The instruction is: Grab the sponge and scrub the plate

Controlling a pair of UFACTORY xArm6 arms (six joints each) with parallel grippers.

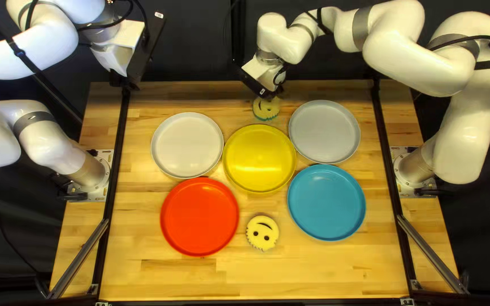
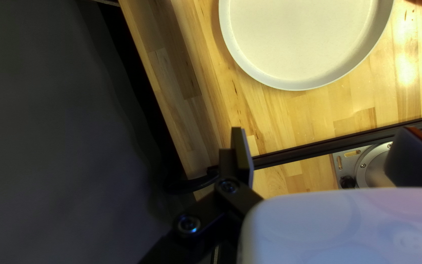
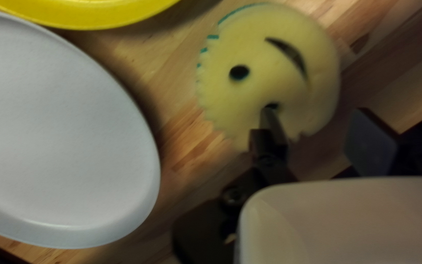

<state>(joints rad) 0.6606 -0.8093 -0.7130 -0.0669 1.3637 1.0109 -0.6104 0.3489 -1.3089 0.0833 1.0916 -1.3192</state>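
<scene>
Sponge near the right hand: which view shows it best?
The right wrist view: the sponge is largest, its mouth clear, though a finger overlaps it. Top left shows it small; left wrist, not at all.

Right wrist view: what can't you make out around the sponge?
- Whether the right gripper touches the sponge: the right wrist view looks along its fingers, one overlapping the sponge.
- One sponge eye and part of its rim: behind that finger, right wrist view.
- Yellow plate, gray plate: cut off by the right wrist view's edges.
</scene>
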